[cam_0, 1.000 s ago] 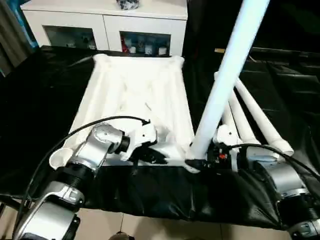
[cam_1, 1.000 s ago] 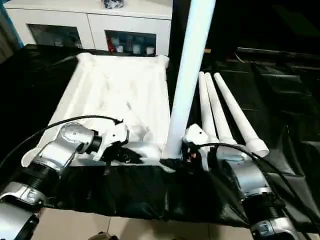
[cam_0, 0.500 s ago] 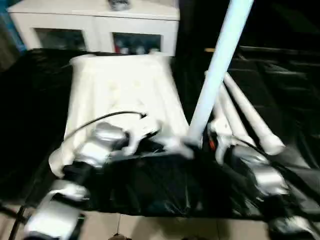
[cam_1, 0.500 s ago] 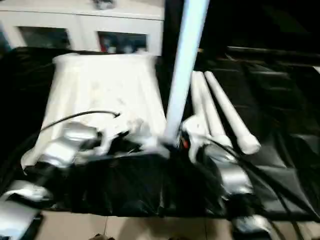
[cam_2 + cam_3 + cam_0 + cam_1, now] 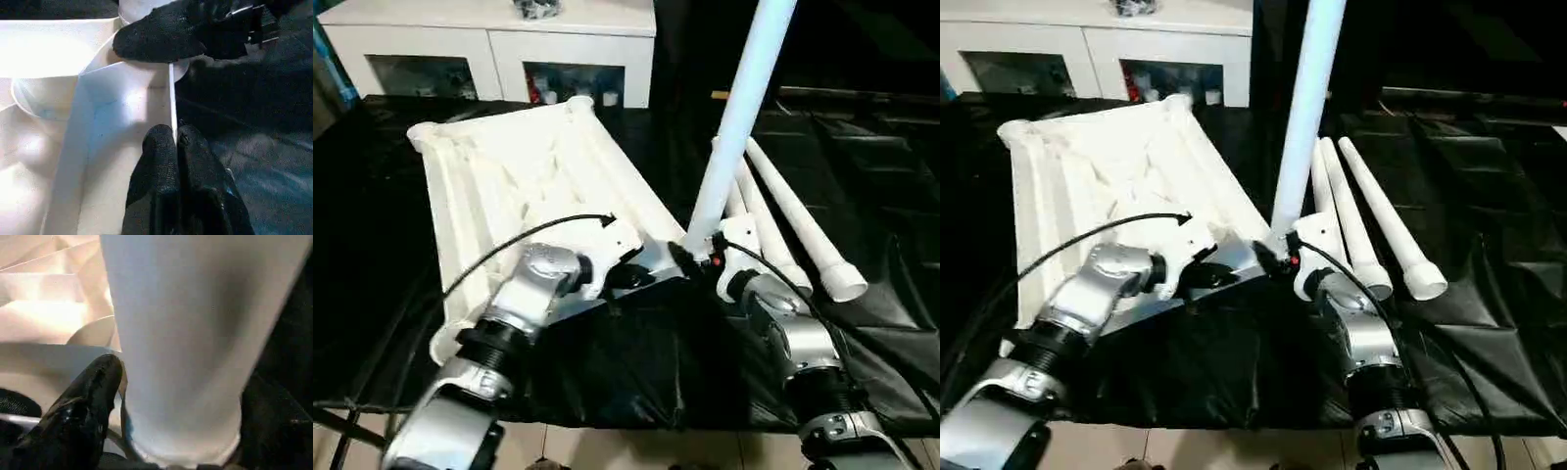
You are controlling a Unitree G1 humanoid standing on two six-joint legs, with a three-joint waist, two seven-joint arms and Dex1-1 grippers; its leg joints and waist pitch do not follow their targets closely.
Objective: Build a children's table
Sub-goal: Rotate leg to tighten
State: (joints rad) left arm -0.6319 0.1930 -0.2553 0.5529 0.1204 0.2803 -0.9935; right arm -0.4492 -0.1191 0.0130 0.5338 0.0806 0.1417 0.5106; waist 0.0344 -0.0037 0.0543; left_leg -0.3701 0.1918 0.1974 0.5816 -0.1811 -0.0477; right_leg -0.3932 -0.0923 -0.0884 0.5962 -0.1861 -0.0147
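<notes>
Now we see the tabletop (image 5: 524, 186) lying ribbed side up on the black sheet (image 5: 862, 166), one leg (image 5: 744, 108) standing in its near corner socket (image 5: 93, 335) — three more legs (image 5: 793, 225) lie just beside. Our left gripper (image 5: 176, 139) is pinched closed on the tabletop's rim; our right gripper (image 5: 697, 257) is clamped round the standing leg's base. Behind stands a white cabinet (image 5: 499, 44) with jars behind glass — no writing legible.

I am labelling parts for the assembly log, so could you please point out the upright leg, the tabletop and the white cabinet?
upright leg (image 5: 739, 117), left eye view, middle of its shaft.
tabletop (image 5: 509, 186), left eye view, ribbed underside.
white cabinet (image 5: 509, 44), left eye view, front top edge.
</notes>
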